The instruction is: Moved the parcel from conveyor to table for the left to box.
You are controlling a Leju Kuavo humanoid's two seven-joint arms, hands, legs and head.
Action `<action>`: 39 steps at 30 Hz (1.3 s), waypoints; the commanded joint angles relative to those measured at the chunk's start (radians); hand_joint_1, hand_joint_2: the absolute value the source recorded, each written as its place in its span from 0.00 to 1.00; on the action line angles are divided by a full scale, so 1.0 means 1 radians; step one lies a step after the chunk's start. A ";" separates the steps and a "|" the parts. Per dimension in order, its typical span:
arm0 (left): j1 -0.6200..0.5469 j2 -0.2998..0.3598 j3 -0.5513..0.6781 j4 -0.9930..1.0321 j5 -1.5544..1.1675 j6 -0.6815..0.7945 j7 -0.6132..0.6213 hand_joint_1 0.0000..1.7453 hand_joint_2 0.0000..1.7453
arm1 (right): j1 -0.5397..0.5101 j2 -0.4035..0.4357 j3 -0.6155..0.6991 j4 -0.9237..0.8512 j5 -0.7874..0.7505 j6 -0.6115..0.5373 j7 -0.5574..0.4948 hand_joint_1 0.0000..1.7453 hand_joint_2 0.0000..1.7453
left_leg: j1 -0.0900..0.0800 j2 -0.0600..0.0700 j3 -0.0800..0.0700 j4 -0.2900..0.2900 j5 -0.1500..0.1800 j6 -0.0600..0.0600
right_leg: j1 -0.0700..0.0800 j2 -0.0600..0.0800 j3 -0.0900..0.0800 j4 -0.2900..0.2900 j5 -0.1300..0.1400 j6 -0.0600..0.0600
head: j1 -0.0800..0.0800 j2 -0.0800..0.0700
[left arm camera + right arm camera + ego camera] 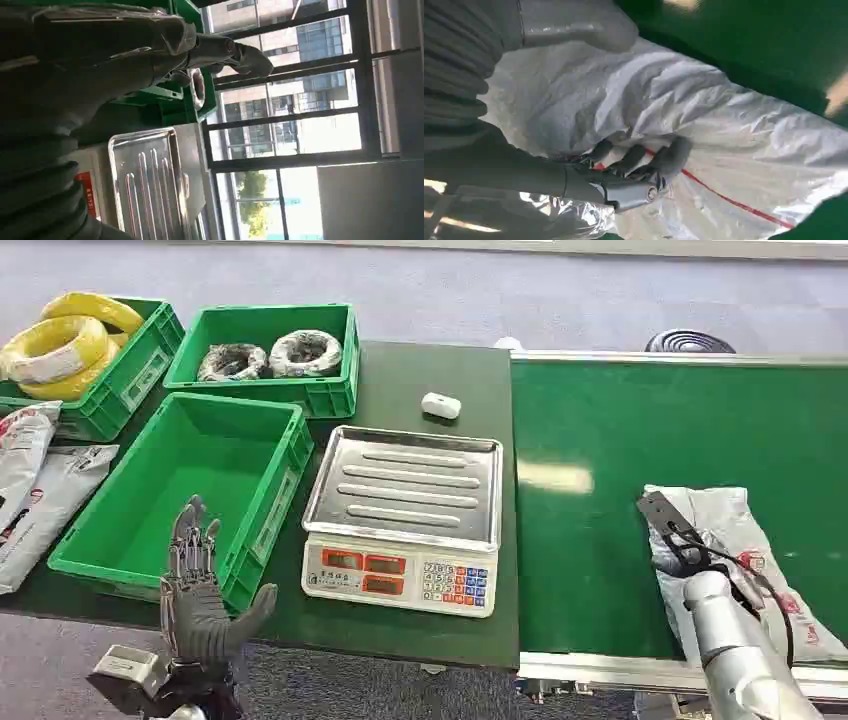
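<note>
A grey-white plastic parcel (730, 515) lies on the green conveyor belt (600, 430) at the right. My right hand (695, 555) is on its near left end. In the right wrist view its fingers (634, 160) curl into the crumpled parcel film (724, 115) with the thumb (589, 27) over the top, so it grips the parcel. My left hand (200, 590) is raised in front of the empty green box (272, 502), fingers apart and holding nothing. In the left wrist view the left hand (100, 55) is to the side of the scale tray (150, 185).
A weighing scale (405, 490) with a steel tray stands on the dark table (440, 370) between box and belt. Two green crates at the back hold yellow coils (65, 340) and dark coils (270, 355). A small white object (441, 405) and more parcels (40, 490) lie on the table.
</note>
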 commanded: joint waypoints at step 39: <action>-0.114 -0.002 0.063 0.045 -0.041 0.041 -0.020 0.00 1.00 | -0.137 0.365 0.430 -0.579 -0.374 -0.191 -0.448 1.00 1.00 | 0.000 0.002 -0.002 0.000 0.001 -0.001 | 0.000 0.002 -0.003 0.002 0.001 -0.001 | 0.000 0.000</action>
